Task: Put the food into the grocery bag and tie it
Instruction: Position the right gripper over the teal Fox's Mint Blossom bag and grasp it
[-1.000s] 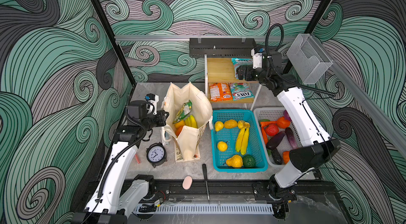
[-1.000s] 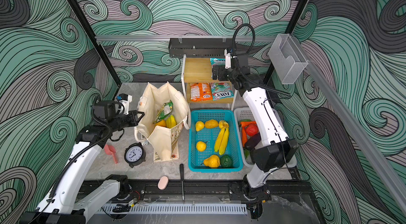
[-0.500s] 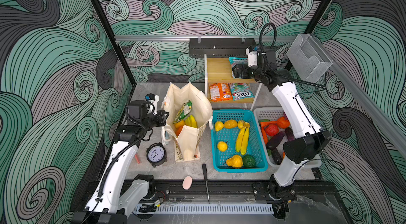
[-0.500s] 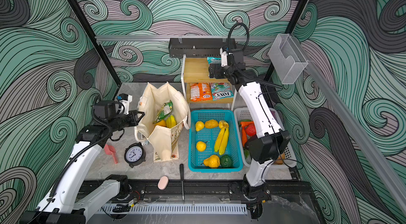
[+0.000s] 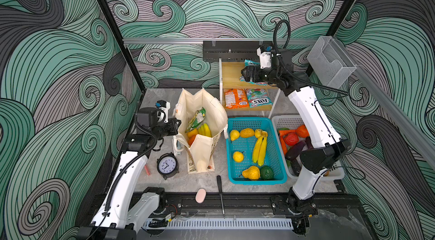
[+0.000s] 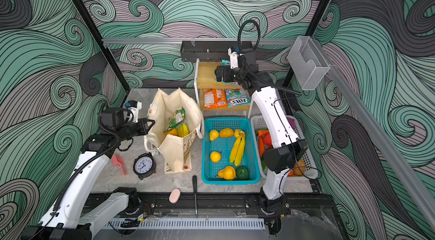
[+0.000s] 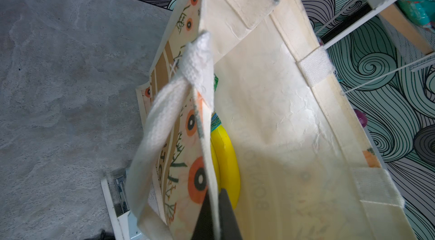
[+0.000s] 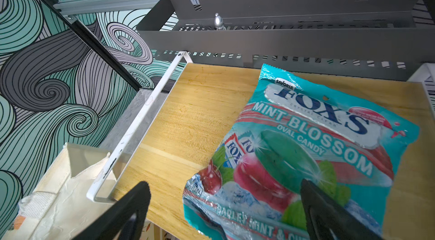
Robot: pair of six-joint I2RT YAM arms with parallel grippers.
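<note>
r gripper (image 8: 224,183) moved over teal packet (image 8: 306,144), jaws wide, empty. l gripper (image 7: 215,213) pinches grocery bag (image 5: 213,102) rim. some food (image 5: 204,130) in; rest + tying left.

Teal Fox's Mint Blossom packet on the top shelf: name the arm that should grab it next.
Right. The right tool hangs open just above the Fox's Mint Blossom packet on the wooden shelf. The left tool is shut on the grocery bag rim, holding it.
</note>
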